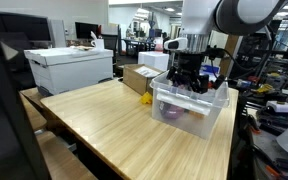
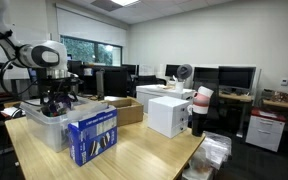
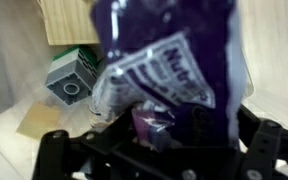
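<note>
Pincer [image 3: 159, 150] spread wide, nothing pinched. In the wrist view my fingers [image 3: 54, 150] sit far out at either side of the lower edge.

Purple bag [image 3: 169, 60] fills the middle of the wrist view, right in front of the camera and between my fingers. It has white print on the front, too blurred to read. Can't tell if either finger touches it.

The bag is inside the clear bin [image 1: 216, 108]. In both exterior views the pincer [image 1: 189, 78] is dipped just into the bin's open top [image 2: 46, 105]. A purple patch [image 1: 172, 112] shows through the bin's near wall low down. Probably the same bag, can't confirm.

Also on the bin floor, wrist view:
- green block [image 3: 69, 80], left of the bag and just beside it
- wood block [image 3: 69, 20], behind the green one
- tan card scrap [image 3: 34, 122], lying flat, nearer my left-hand finger

The bin stands on the wood table [image 1: 104, 125], near one edge.

Around it:
- blue box [image 2: 92, 135], upright, just beside the bin
- cardboard box [image 2: 124, 108], open, behind the blue one
- white box [image 2: 169, 115], further along the table, well apart from the bin
</note>
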Available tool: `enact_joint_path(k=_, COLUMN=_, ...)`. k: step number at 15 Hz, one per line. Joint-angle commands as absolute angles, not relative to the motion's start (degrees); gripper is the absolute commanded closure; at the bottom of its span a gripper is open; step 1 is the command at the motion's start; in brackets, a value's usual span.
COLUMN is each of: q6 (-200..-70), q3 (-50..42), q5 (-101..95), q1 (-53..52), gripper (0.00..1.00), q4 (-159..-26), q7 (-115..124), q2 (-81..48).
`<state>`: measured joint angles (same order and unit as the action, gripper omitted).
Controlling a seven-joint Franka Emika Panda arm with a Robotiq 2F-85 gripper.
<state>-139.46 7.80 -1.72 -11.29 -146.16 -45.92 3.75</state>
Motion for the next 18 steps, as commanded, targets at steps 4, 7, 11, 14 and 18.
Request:
enact_joint_path(k=4, q6=-142.0, q3=8.0, q5=-5.1, q1=-10.6, gripper=0.0, q4=-147.0, q7=-42.6, q2=1.9)
enact_joint_path(k=7, q6=-141.9, q3=8.0, q5=-5.4, q1=-10.6, gripper=0.0, q4=-147.0, q7=-42.5, q2=1.7)
enact_joint_path(k=11, q6=-141.6, q3=8.1, q5=-5.8, q1=-10.6, gripper=0.26, q4=-147.0, q7=-42.5, q2=1.7)
enact_joint_path(k=14, q6=-141.4, q3=8.1, q5=-6.1, q1=-10.6, gripper=0.54, q4=-146.9, q7=-42.6, q2=1.6)
enact_joint_path(k=18, q6=-141.3, q3=8.1, q5=-6.3, q1=-10.6, gripper=0.79, q4=-146.7, q7=-42.5, q2=1.5)
